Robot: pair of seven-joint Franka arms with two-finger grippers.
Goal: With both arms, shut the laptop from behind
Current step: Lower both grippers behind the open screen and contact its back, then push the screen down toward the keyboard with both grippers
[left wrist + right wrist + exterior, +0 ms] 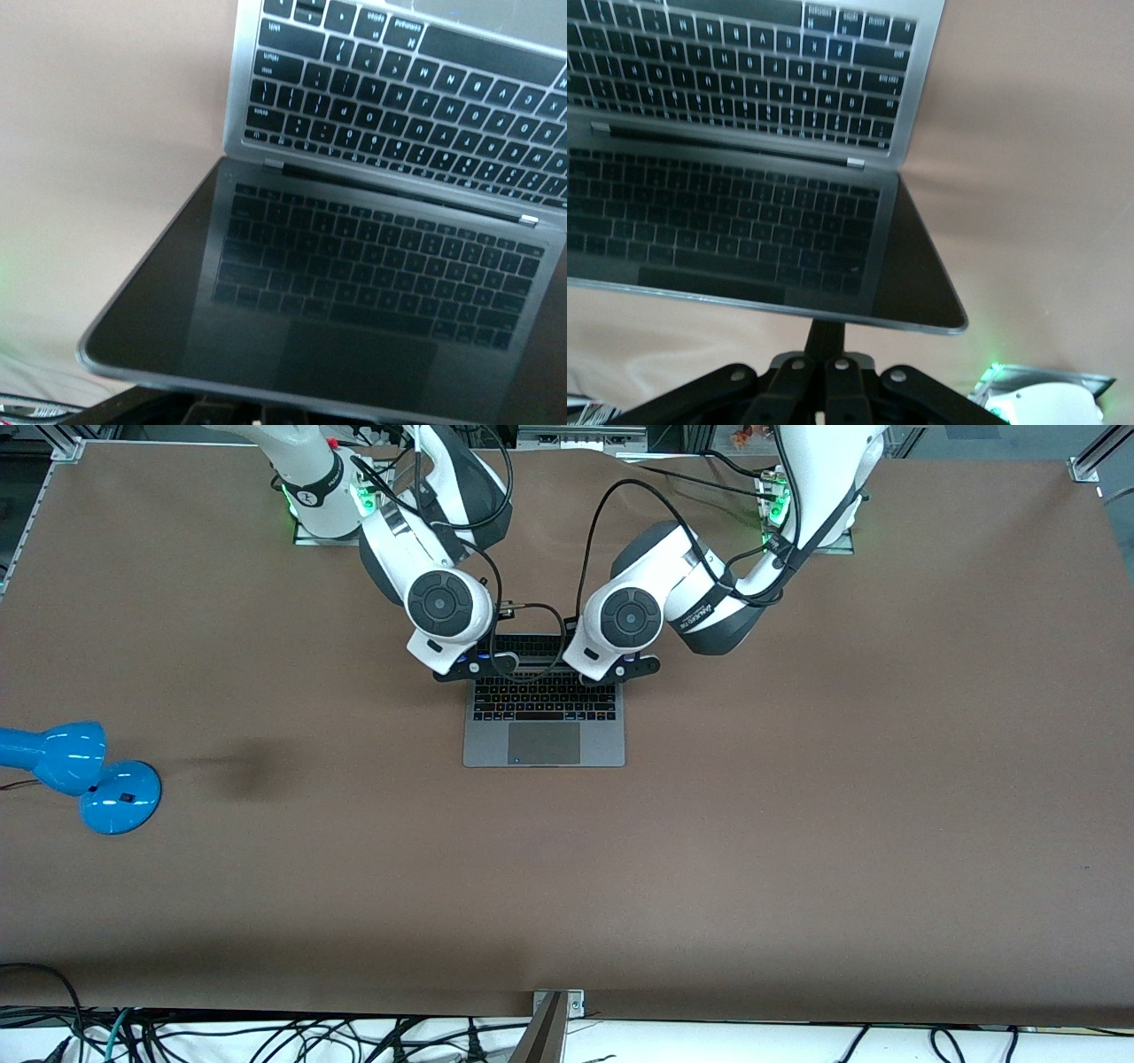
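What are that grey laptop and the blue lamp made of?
The slim grey laptop looks like matte brushed metal, probably aluminium, with black plastic-looking keys and a glossy glass-like screen mirroring the keyboard. The blue desk lamp shows bright highlights: glossy plastic or painted metal, unclear which.

1. The laptop (544,735) looks to me like brushed grey metal with a matt sheen; its keys are matt black plastic.
2. Its screen (337,283) is glossy dark glass, and I can see the keyboard mirrored in it.
3. The table (797,824) carries a matt brown covering, smooth and paper-like.
4. The desk lamp (84,775) is glossy blue, with bright highlights.
5. The arm shells I'm driving look like smooth white plastic.
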